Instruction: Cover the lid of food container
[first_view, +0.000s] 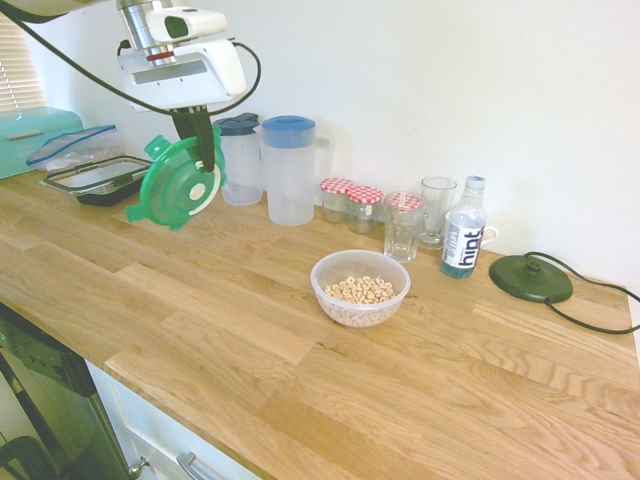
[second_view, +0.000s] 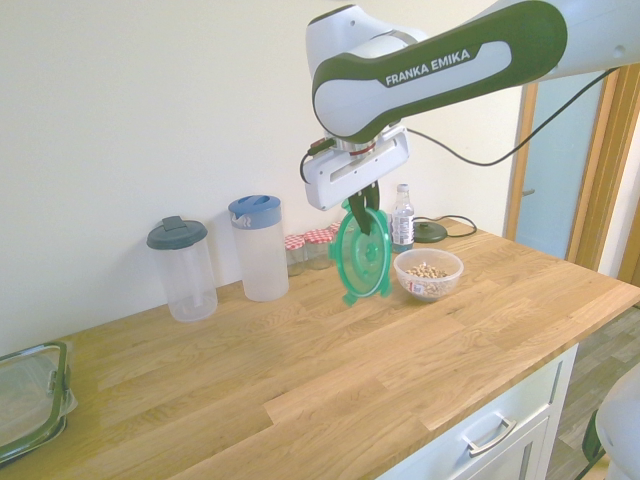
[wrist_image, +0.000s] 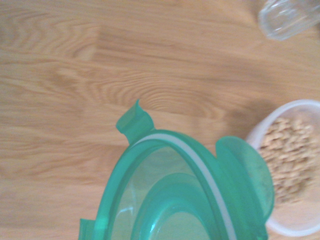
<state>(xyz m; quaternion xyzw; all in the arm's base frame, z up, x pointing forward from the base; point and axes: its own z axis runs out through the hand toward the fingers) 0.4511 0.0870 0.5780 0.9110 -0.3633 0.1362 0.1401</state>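
Note:
My gripper (first_view: 206, 160) is shut on the round translucent green lid (first_view: 176, 184), which hangs almost on edge, well above the wooden counter (first_view: 250, 330). The second exterior view shows the lid (second_view: 361, 254) dangling from the gripper (second_view: 366, 214) just beside the food container (second_view: 429, 274). The food container (first_view: 360, 288) is a whitish bowl with tan cereal rings, standing upright on the counter, apart from the lid. In the wrist view the lid (wrist_image: 175, 190) fills the lower middle and the food container (wrist_image: 292, 165) sits at the edge.
Along the back wall stand two clear jugs (first_view: 288, 170), red-checked jars (first_view: 352, 204), glasses (first_view: 404, 226), a Hint bottle (first_view: 464, 230) and a dark kettle base (first_view: 530, 277). A black-rimmed rectangular container (first_view: 98, 180) lies at the far left.

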